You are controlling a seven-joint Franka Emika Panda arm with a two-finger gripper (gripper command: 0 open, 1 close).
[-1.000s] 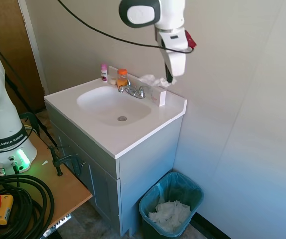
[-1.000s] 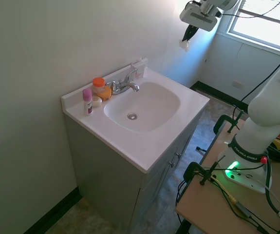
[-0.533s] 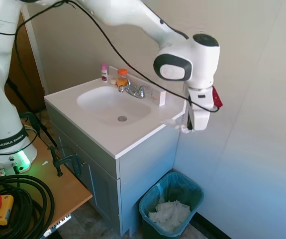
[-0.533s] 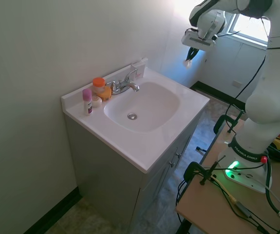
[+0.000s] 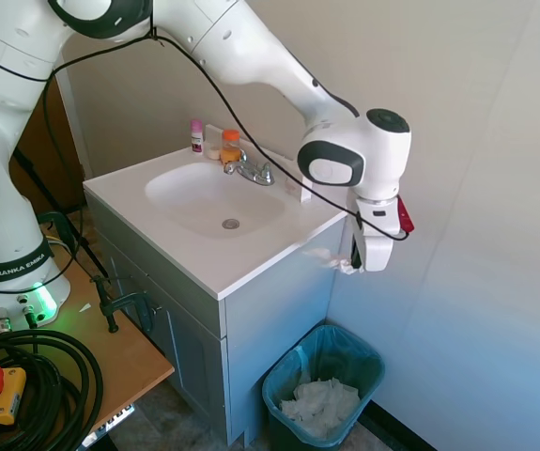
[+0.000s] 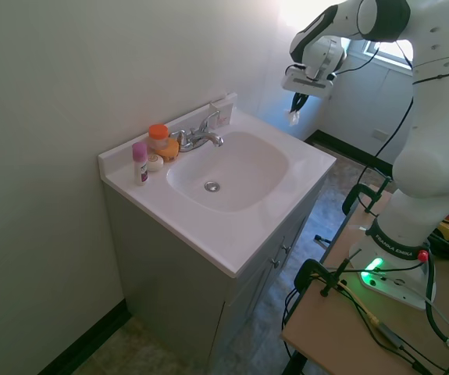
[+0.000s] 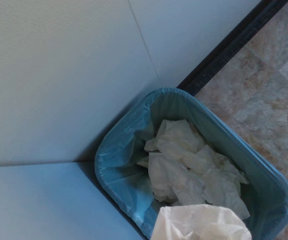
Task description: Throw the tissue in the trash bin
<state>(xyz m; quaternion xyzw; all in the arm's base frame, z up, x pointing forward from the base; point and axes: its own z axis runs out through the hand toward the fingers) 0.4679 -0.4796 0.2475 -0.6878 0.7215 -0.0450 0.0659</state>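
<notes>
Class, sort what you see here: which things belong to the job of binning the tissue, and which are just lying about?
Job:
tissue, held in the gripper
trash bin, on the floor beside the vanity

Lying about:
paper wads in the bin
orange-capped bottle
pink-capped bottle
faucet
sink

The trash bin (image 5: 324, 383) stands on the floor in the corner beside the vanity (image 5: 251, 310), with a heap of paper wads (image 5: 318, 404) inside it. The gripper (image 5: 354, 266) hangs above the bin, beside the countertop's edge, holding the tissue (image 5: 345, 266)
</notes>
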